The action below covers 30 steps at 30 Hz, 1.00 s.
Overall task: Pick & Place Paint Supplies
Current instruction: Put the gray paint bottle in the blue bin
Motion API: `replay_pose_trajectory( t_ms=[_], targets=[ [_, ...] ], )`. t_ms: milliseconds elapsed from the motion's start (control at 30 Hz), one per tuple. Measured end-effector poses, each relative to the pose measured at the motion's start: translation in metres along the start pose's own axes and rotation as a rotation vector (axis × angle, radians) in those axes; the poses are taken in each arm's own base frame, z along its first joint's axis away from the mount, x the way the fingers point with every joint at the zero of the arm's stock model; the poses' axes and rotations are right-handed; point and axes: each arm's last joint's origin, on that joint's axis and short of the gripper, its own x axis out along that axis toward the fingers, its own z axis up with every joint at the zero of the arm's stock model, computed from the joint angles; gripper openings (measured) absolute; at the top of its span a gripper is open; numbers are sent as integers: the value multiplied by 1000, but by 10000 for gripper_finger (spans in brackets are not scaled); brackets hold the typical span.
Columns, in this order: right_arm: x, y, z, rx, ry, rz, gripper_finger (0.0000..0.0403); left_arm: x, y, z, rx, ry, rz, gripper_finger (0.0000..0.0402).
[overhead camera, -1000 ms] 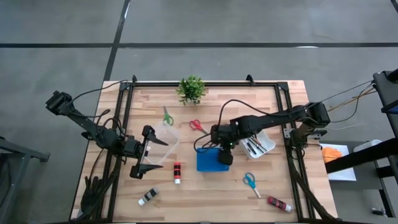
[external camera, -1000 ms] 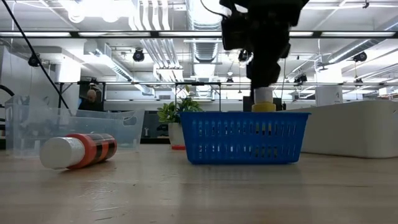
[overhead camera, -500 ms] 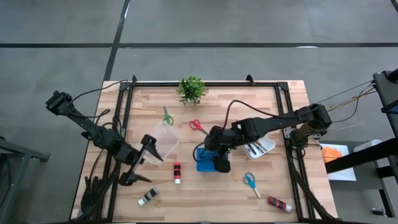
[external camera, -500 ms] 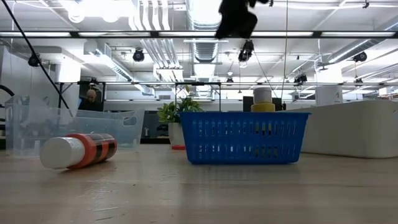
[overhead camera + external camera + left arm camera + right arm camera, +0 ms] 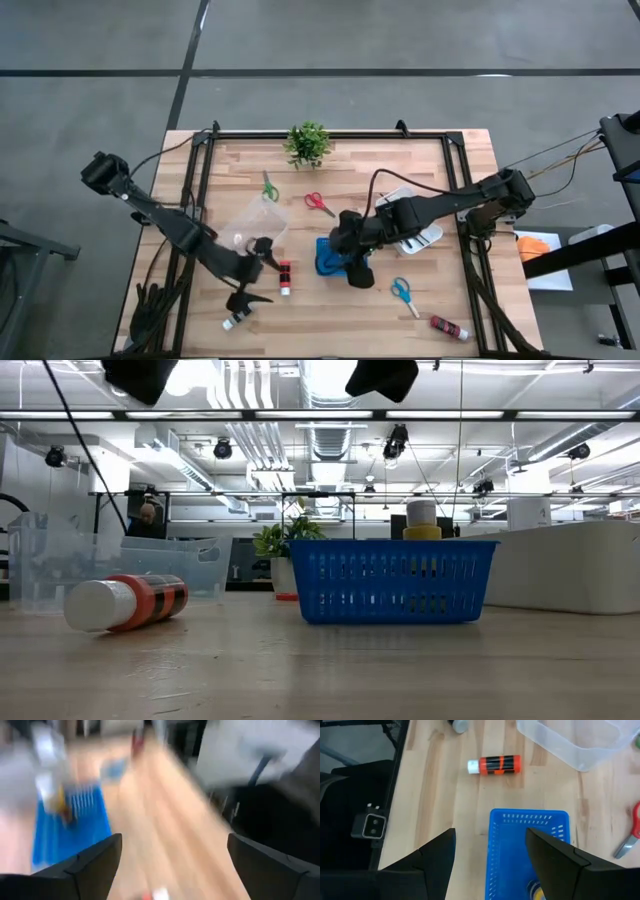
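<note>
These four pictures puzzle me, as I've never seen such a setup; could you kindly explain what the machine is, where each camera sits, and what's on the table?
It is a robot with two dark arms at a wooden table. One picture looks straight down, one looks level across the tabletop, and two come from cameras on the arms' wrists.

The left gripper is open and empty, near a red paint bottle and a black and white bottle. The right gripper hovers open over a blue basket, which already holds a yellow bottle.

Also lying there: green scissors, red scissors, blue scissors, another red bottle, a clear tub, a white tray and a potted plant.
</note>
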Motion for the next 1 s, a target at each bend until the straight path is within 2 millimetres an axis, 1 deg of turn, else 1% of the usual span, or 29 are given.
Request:
replay_pose_trajectory(
  t_ms=[133,200,367,433,567,667,767,900,1000],
  targets=[
    [0,6,-2,-15,3,9,238,11,-8,-5,-144,241,38,334],
    [0,9,-3,-20,4,10,238,16,-12,-12,-222,385,37,321],
    [1,16,-5,-25,9,22,238,20,-23,-21,-504,673,1,295],
    [1,18,-6,-19,11,25,238,20,-31,-27,-609,762,-15,289],
    [1,21,-7,-15,12,28,238,18,-49,-35,-765,884,-18,283],
    [1,23,-8,-18,12,27,238,14,-65,-40,-863,927,19,283],
    [1,25,-9,-21,11,20,238,9,-76,-43,-942,905,97,283],
    [1,26,-9,-22,8,15,238,9,-81,-45,-1037,816,202,283],
    [1,26,-9,-18,8,15,238,10,-83,-46,-1057,768,221,283]
  ],
)
